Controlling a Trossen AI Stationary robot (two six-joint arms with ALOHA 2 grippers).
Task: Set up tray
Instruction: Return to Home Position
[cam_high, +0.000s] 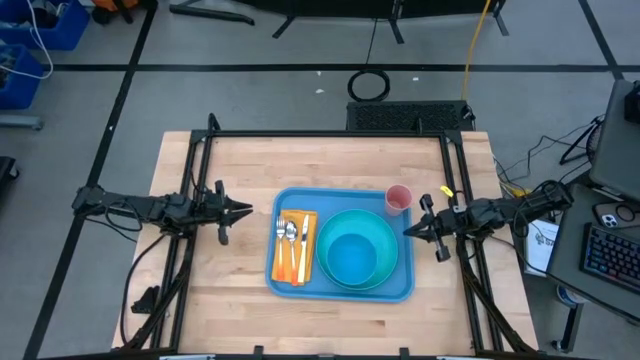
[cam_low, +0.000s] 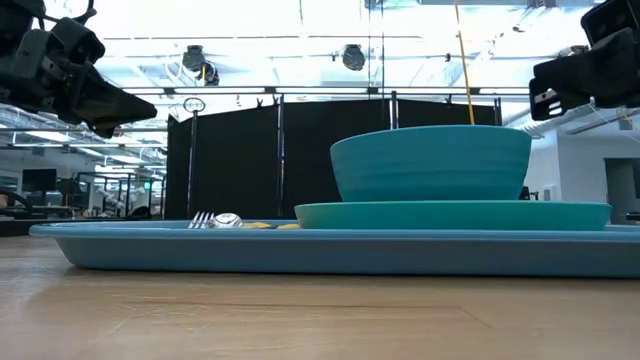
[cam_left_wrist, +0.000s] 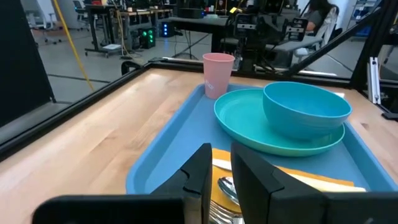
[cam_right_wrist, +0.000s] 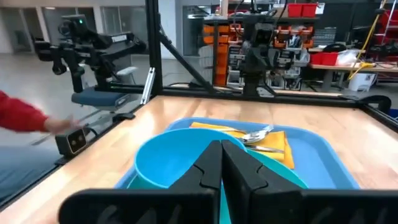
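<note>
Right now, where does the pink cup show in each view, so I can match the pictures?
High view: pink cup at the tray's far right corner.
Low view: not visible; the bowl and plate fill that side.
Left wrist view: cup beyond the plate.
Right wrist view: not in it.
Shared landmark: the teal bowl.

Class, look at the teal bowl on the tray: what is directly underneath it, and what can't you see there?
The teal bowl sits on a round teal plate, which rests on the light-blue tray. The plate's centre and the tray surface beneath it are covered, so nothing there can be checked.
</note>
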